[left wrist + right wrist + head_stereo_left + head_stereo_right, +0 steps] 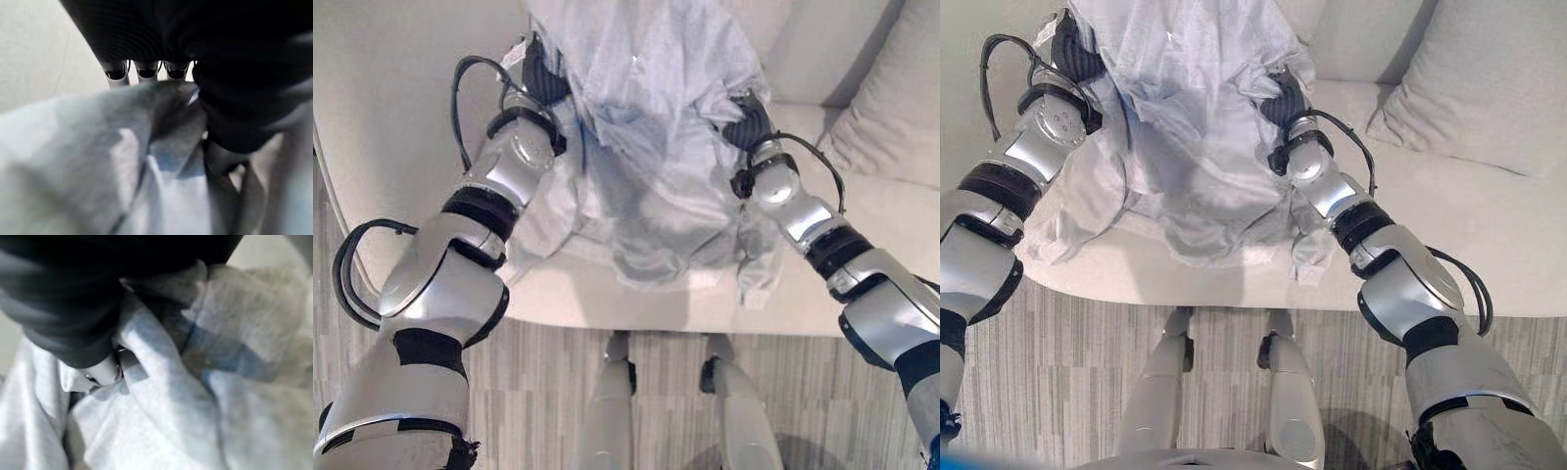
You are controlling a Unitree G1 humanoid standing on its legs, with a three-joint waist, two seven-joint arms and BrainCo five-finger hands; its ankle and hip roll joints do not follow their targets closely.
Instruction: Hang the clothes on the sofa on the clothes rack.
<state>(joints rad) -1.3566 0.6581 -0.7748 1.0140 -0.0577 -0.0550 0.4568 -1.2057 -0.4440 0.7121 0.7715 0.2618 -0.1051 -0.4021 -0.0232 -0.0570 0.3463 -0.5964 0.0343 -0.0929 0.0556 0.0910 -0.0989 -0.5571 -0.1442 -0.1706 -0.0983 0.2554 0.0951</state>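
You have a pale grey-blue garment point(646, 166) of thin, crinkled, slightly sheer fabric bunched in loose folds over the front of the cream sofa point(401, 108). Its upper part is raised off the seat between the two hands, and its lower hem rests on the seat, short of the sofa's front edge.

Left hand point(540, 80): it sits at the garment's left edge, its dark ribbed cover partly wrapped in cloth. In the left wrist view, the silver fingers point(146, 71) run in a row at a fold of the fabric, and you cannot tell whether they are curled on the cloth or straight.

Right hand point(1283, 98): it sits at the garment's right edge, its cover sunk into the folds. In the right wrist view one pale finger point(100, 374) shows among the creases with cloth lying over it; the rest are buried, so their state cannot be told.

A plump cream cushion point(1489, 88) with a soft matte weave leans against the sofa's back, right of the garment and clear of it.
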